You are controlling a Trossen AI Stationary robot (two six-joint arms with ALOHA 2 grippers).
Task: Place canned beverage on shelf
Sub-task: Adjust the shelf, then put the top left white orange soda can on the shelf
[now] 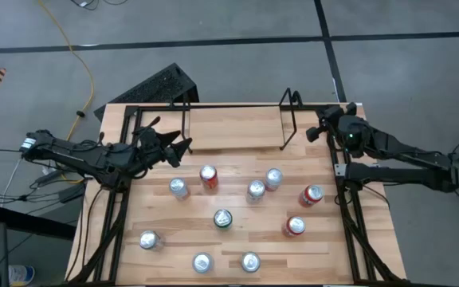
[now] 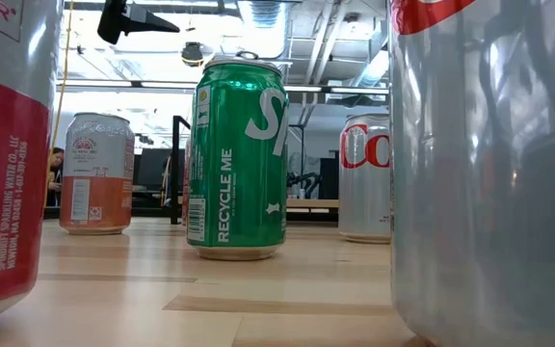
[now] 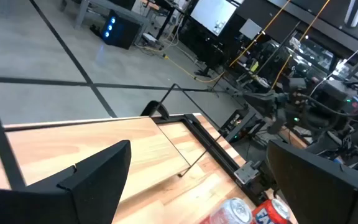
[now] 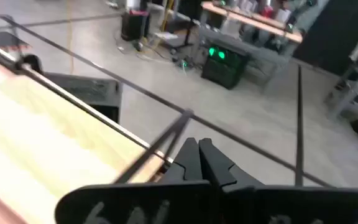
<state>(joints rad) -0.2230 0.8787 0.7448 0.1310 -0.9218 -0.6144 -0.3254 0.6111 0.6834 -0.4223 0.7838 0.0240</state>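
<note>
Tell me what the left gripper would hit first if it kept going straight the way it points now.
Probably nothing soon. The left gripper, open and empty, points across the shelf floor toward its far wire end. That loop looks first in line, but depth is unclear and it may pass above.

Overhead cam looks straight down on whole desk [image 1: 237, 191]; low cam sits at desk level, close behind two other cans, facing green can [image 2: 237, 159] farther ahead, also visible overhead.
</note>
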